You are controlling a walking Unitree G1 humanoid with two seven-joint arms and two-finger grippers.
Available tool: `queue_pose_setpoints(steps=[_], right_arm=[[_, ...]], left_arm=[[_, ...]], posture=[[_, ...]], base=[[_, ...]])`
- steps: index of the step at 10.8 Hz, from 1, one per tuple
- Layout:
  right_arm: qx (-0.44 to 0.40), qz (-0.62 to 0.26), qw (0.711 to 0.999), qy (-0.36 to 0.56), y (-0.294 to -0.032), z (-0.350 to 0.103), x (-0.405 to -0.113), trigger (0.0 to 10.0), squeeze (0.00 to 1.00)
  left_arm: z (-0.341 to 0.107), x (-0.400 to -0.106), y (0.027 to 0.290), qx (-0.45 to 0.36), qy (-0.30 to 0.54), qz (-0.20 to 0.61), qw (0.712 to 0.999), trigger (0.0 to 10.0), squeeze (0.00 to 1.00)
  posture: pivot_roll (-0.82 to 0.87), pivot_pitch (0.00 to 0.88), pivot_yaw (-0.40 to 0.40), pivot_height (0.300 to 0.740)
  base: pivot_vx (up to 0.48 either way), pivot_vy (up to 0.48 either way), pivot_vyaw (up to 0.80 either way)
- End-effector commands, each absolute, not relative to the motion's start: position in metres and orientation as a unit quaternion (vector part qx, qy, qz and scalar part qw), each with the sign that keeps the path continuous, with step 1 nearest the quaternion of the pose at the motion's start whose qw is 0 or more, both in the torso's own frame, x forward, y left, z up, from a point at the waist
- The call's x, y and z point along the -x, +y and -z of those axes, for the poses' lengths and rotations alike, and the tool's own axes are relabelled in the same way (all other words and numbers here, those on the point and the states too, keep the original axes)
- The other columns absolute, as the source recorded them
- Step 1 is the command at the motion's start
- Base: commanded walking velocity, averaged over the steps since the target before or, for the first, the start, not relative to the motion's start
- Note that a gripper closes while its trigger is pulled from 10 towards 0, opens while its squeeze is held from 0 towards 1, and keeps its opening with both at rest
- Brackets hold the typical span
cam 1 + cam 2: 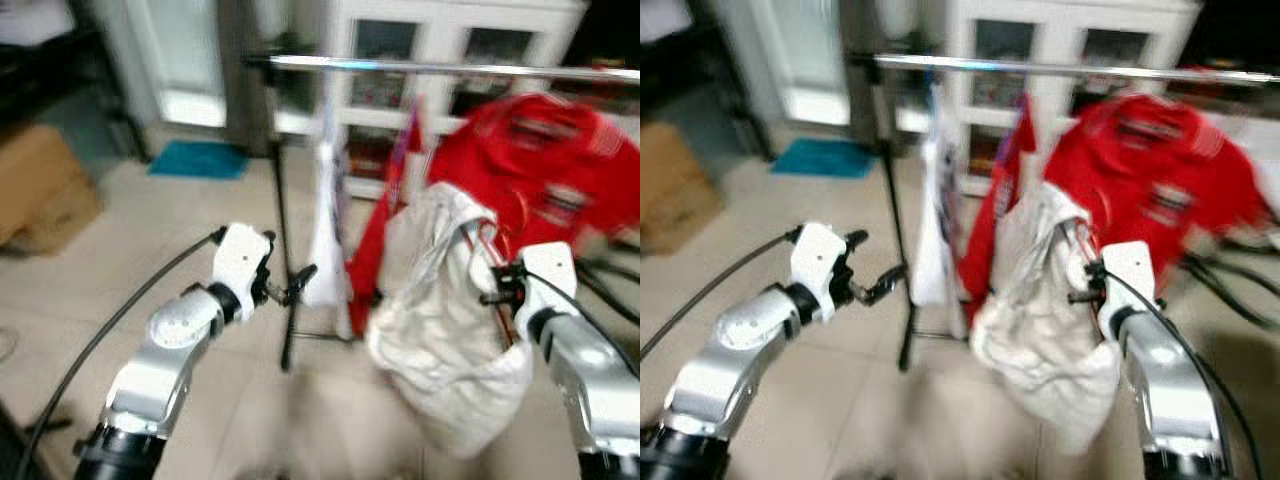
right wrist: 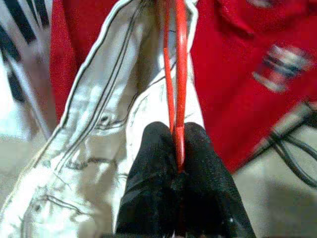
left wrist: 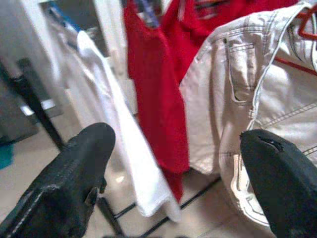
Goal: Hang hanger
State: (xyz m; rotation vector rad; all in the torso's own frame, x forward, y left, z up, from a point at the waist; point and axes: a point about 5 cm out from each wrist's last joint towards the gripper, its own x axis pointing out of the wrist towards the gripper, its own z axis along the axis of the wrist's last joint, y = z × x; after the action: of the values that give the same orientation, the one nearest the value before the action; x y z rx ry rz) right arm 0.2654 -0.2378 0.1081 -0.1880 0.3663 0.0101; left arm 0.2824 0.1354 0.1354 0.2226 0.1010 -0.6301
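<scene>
right wrist view: right tool (image 2: 177, 148) pinches red hanger (image 2: 180, 74)

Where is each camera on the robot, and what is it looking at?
Left eye view: on the head, looking down at the rail; both silver arms show.
Right eye view: beside it, same scene.
Left wrist view: along the open left gripper at hanging clothes.
Right wrist view: along the right gripper, shut on the red hanger.
Shared: the white jacket appears in all four.
</scene>
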Motion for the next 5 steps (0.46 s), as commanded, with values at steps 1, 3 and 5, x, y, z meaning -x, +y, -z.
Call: queue_pose_setpoints(steps=[1, 3, 5], right_arm=[[0.103, -0.001, 0.984, 0.144, -0.238, -0.125, -0.268, 10.0, 0.00], [0.107, -0.006, 0.983, 0.146, -0.240, -0.127, -0.265, 10.0, 0.00], [0.118, -0.064, 0.981, 0.137, -0.237, -0.140, -0.265, 10.0, 0.00]], left_arm=[[-0.136, -0.283, 0.138, -0.116, 0.048, 0.308, 0.943, 10.0, 0.00], [-0.137, -0.286, 0.144, -0.122, 0.055, 0.322, 0.937, 10.0, 0.00], [-0.152, -0.295, 0.146, -0.065, 0.037, 0.370, 0.926, 10.0, 1.00]], posture=[[-0.10, 0.000, -0.019, 0.740], [-0.12, 0.000, 0.000, 0.740], [-0.13, 0.000, 0.015, 0.740]], base=[[-0.240, 0.000, 0.00], [0.000, 0.000, 0.00], [0.000, 0.000, 0.00]])
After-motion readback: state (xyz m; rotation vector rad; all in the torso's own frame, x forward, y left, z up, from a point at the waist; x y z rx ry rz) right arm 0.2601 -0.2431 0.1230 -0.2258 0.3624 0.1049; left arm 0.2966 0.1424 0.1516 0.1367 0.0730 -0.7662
